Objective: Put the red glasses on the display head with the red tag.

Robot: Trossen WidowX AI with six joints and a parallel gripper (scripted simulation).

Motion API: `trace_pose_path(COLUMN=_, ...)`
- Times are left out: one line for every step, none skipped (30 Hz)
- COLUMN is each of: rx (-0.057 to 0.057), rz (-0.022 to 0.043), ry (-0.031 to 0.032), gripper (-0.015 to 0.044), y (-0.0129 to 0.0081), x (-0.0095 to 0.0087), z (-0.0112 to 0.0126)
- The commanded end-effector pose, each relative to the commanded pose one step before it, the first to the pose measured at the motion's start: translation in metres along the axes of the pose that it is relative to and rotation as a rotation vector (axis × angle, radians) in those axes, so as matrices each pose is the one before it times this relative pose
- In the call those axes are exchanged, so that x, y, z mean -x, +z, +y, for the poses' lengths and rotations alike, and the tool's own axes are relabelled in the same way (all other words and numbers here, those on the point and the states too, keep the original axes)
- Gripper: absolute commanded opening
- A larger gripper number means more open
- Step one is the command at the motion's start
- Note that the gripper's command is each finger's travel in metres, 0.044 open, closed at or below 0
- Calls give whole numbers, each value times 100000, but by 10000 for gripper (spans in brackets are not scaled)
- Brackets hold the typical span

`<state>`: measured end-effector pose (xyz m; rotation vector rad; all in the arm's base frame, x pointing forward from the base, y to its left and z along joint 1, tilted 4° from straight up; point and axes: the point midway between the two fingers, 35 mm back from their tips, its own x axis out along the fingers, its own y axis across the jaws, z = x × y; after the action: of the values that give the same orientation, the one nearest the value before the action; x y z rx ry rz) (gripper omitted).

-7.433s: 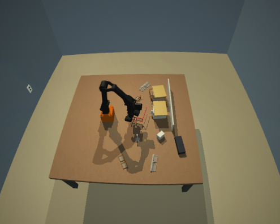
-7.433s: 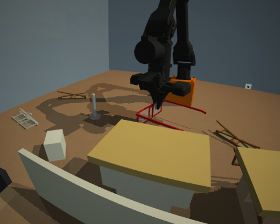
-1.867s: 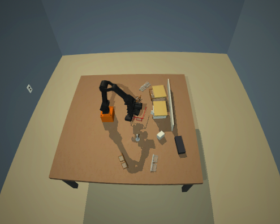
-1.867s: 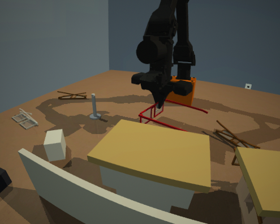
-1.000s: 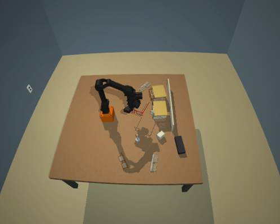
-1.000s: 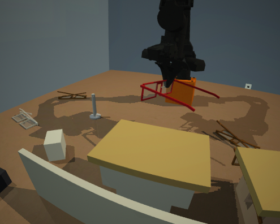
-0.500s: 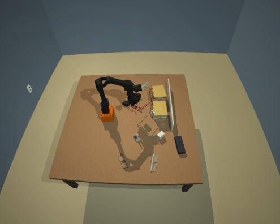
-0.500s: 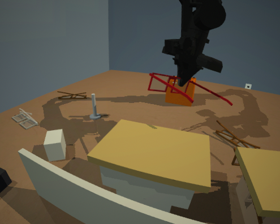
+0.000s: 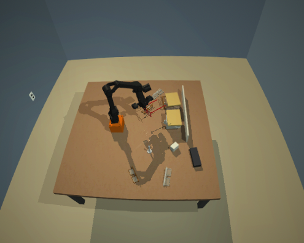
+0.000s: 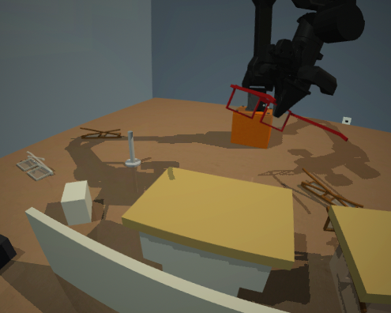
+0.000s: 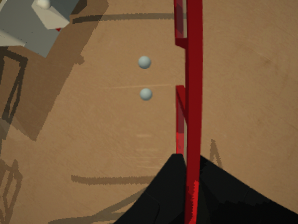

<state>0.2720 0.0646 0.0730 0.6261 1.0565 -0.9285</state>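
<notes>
The tool (image 10: 280,103), closed on the red glasses (image 10: 259,106), holds them above the tabletop (image 10: 208,118) at upper right of the exterior view. Pickup appears complete. Placement on the red-tagged head and release remain; no tag is legible here.

The arm (image 9: 121,85) is showing matte black all over, built of thick rounded links joined by bulkier, drum-like joints. It is rising from a boxy bright orange base (image 9: 116,125). Its pincer (image 10: 278,106) is tapering into dark, wedge-shaped fingers, with blocky black housings bulging behind them.
</notes>
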Motion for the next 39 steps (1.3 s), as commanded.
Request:
trace_pose_path(rx=-8233, rz=-3767, ry=3164, gripper=0, y=-1003, x=894, z=660)
trace_pose_path(rx=-2092, rz=-713, ry=864, gripper=0, y=-272, x=214, z=126)
trace_pose_path(rx=-2099, rz=-679, ry=900, gripper=0, y=-276, x=218, z=118)
trace_pose_path(rx=-2106, rz=-643, ry=935, gripper=0, y=-279, x=221, z=110)
trace_pose_path(rx=-2113, rz=-605, ry=967, gripper=0, y=-282, x=224, z=102)
trace_pose_path(rx=-2120, rz=-567, ry=999, gripper=0, y=-284, x=228, z=94)
trace_pose_path(rx=-2128, rz=-526, ry=1029, gripper=0, y=-286, x=231, z=86)
trace_pose_path(rx=-2135, rz=-485, ry=1057, gripper=0, y=-289, x=235, z=78)
trace_pose_path(rx=-2143, rz=-442, ry=1083, gripper=0, y=-290, x=238, z=70)
trace_pose_path(rx=-2150, rz=-398, ry=1108, gripper=0, y=-292, x=241, z=62)
trace_pose_path(rx=-2158, rz=-352, ry=1130, gripper=0, y=-293, x=245, z=54)
trace_pose_path(rx=-2166, rz=-306, ry=1151, gripper=0, y=-294, x=248, z=46)
trace_pose_path(rx=-2174, rz=-259, ry=1170, gripper=0, y=-295, x=251, z=38)
trace_pose_path(rx=-2182, rz=-211, ry=1187, gripper=0, y=-296, x=254, z=30)
trace_pose_path(rx=-2190, rz=-161, ry=1202, gripper=0, y=-296, x=258, z=21)
trace_pose_path(rx=-2198, rz=-112, ry=1215, gripper=0, y=-296, x=261, z=13)
trace_pose_path(rx=-2206, rz=-61, ry=1226, gripper=0, y=-296, x=264, z=5)
trace_pose_path(rx=-2215, rz=-10, ry=1235, gripper=0, y=-296, x=267, z=-3)
trace_pose_path(rx=-2223, rz=41, ry=1241, gripper=0, y=-295, x=271, z=-11)
trace_pose_path(rx=-2232, rz=93, ry=1246, gripper=0, y=-294, x=274, z=-19)
trace_pose_path(rx=-2240, rz=145, ry=1248, gripper=0, y=-293, x=277, z=-27)
trace_pose_path(rx=-2249, rz=198, ry=1248, gripper=0, y=-292, x=280, z=-35)
trace_pose_path(rx=-2258, rz=250, ry=1246, gripper=0, y=-291, x=283, z=-43)
trace_pose_path(rx=-2267, rz=303, ry=1242, gripper=0, y=-289, x=286, z=-51)
trace_pose_path(rx=-2276, rz=355, ry=1235, gripper=0, y=-287, x=290, z=-58)
trace_pose_path(rx=-2285, rz=408, ry=1226, gripper=0, y=-285, x=293, z=-66)
trace_pose_path(rx=-2294, rz=460, ry=1216, gripper=0, y=-282, x=296, z=-73)
trace_pose_path(rx=-2304, rz=511, ry=1202, gripper=0, y=-280, x=299, z=-81)
trace_pose_path(rx=-2313, rz=563, ry=1187, gripper=0, y=-277, x=302, z=-88)
trace_pose_path(rx=-2323, rz=614, ry=1170, gripper=0, y=-274, x=305, z=-95)
trace_pose_path(rx=-2332, rz=664, ry=1150, gripper=0, y=-271, x=308, z=-102)
trace_pose_path(rx=-2342, rz=713, ry=1128, gripper=0, y=-268, x=311, z=-109)
trace_pose_path(rx=-2352, rz=762, ry=1105, gripper=0, y=-264, x=314, z=-116)
trace_pose_path(rx=-2361, rz=809, ry=1079, gripper=0, y=-260, x=317, z=-123)
trace_pose_path(rx=-2371, rz=856, ry=1051, gripper=0, y=-257, x=320, z=-129)
trace_pose_path(rx=-2381, rz=902, ry=1021, gripper=0, y=-253, x=323, z=-136)
trace_pose_path(rx=-2391, rz=947, ry=989, gripper=0, y=-248, x=326, z=-142)
trace_pose_path(rx=-1989, rz=817, ry=794, gripper=0, y=-203, x=272, z=-123)
trace_pose_path(rx=-1205, rz=508, ry=468, gripper=0, y=-121, x=165, z=-76)
